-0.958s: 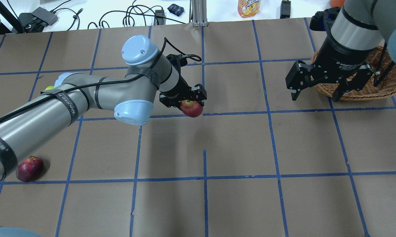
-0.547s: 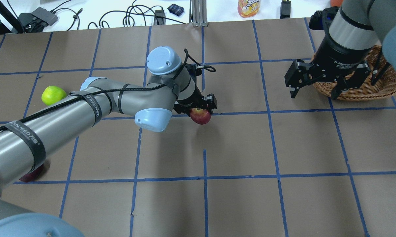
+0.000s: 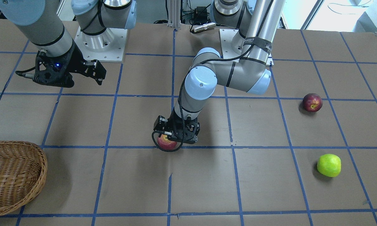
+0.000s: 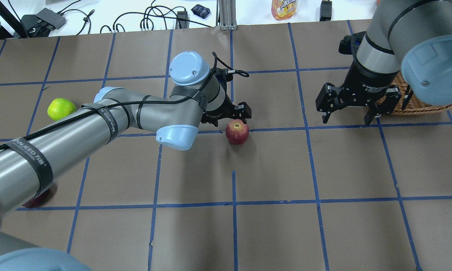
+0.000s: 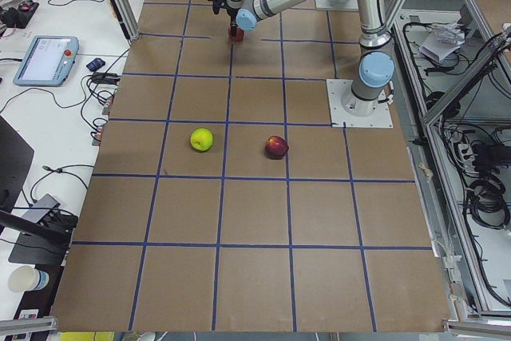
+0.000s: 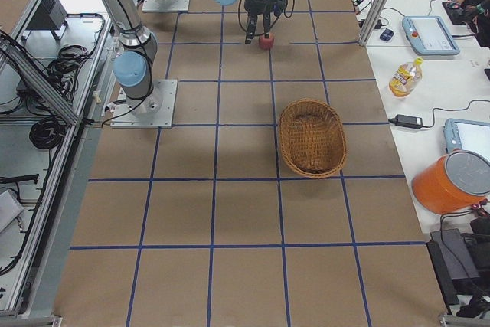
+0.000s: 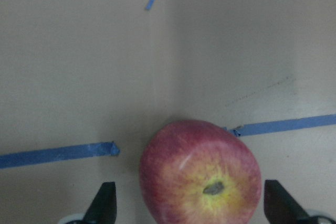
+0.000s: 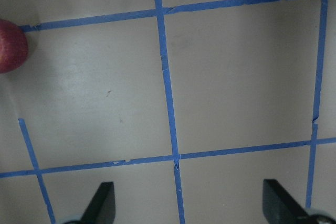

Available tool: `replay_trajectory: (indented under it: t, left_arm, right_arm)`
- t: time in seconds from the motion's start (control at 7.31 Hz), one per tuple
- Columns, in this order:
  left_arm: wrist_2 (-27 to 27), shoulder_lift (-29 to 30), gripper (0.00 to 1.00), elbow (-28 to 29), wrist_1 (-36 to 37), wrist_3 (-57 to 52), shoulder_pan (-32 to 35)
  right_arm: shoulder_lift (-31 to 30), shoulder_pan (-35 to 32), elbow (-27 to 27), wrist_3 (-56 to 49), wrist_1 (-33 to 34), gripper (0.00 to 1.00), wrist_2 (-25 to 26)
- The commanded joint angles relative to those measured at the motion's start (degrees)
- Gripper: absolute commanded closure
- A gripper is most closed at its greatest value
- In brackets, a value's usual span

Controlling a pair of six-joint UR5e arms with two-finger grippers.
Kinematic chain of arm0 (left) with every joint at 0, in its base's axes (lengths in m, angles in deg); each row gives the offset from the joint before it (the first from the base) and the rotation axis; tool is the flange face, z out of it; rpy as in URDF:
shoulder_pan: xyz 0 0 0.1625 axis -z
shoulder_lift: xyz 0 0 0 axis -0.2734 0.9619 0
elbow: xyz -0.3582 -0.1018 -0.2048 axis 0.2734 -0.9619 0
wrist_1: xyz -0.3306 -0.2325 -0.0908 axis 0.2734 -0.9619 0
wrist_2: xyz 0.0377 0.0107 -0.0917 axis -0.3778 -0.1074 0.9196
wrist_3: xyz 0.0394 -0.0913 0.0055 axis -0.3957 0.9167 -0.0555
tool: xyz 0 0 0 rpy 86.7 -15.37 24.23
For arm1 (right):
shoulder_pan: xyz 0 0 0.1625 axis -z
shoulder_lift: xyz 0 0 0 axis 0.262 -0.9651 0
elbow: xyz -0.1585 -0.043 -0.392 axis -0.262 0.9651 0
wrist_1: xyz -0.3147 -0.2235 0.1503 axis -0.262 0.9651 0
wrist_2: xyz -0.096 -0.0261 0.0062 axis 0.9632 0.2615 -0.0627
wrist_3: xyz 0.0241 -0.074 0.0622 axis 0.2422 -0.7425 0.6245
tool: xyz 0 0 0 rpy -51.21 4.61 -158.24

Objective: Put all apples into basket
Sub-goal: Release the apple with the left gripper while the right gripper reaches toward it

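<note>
A red apple [image 4: 237, 131] stands on the brown table near its middle, stem up. My left gripper [image 4: 229, 116] is open around it. In the left wrist view the apple [image 7: 202, 174] sits between the two fingertips [image 7: 105, 205] with a gap on each side. My right gripper [image 4: 346, 119] is open and empty, just left of the wicker basket [image 4: 421, 103], which my right arm partly hides. The green apple [image 4: 61, 108] lies at the far left. The maroon apple [image 3: 312, 102] lies near it, mostly hidden under my left arm in the overhead view.
The basket [image 3: 13, 175] holds nothing that I can see. Blue tape lines grid the table. Cables, a bottle [image 4: 284, 8] and small devices lie beyond the far edge. The right wrist view shows bare table and the red apple [image 8: 10, 45] at its left edge.
My left gripper carried the red apple to the right, set it on the table and opened. My right gripper moved down a little, staying near the basket.
</note>
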Motion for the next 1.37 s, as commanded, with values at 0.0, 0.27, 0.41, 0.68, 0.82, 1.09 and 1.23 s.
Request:
replay_trajectory:
  t: [0.0, 0.27, 0.41, 0.68, 0.82, 1.09, 1.23]
  left_arm:
    - [-1.58, -9.24, 0.0, 1.27, -17.98, -12.45, -10.11]
    - [-12.81, -15.94, 0.0, 0.4, -32.88, -30.56, -23.11]
    - [-12.84, -17.27, 0.0, 0.22, -36.51, -34.12, -30.66]
    - [-12.32, -17.37, 0.0, -2.66, -38.13, -32.93, -46.04]
    - [-12.49, -17.46, 0.0, -3.29, -37.69, -33.02, -52.47]
    - [-12.23, -16.41, 0.0, -6.35, -36.12, -34.07, -62.77]
    - [-12.32, -16.32, 0.0, -9.16, -30.62, -34.16, -64.38]
  right_arm:
    - [0.28, -0.25, -4.08, 1.83, 9.29, 0.0, -0.56]
    - [3.17, -3.13, -4.11, 9.44, 15.14, 0.0, -0.65]
    - [5.44, -6.28, -4.19, 12.97, 17.85, 0.0, -0.65]
    - [12.46, -14.54, -0.96, 23.67, 24.02, 0.0, -0.82]
    - [16.33, -17.27, 1.59, 26.16, 24.03, 0.0, -0.83]
    - [23.1, -21.68, 6.34, 27.24, 24.55, 0.0, -3.7]
    - [25.22, -21.87, 7.23, 27.76, 24.55, 0.0, -3.99]
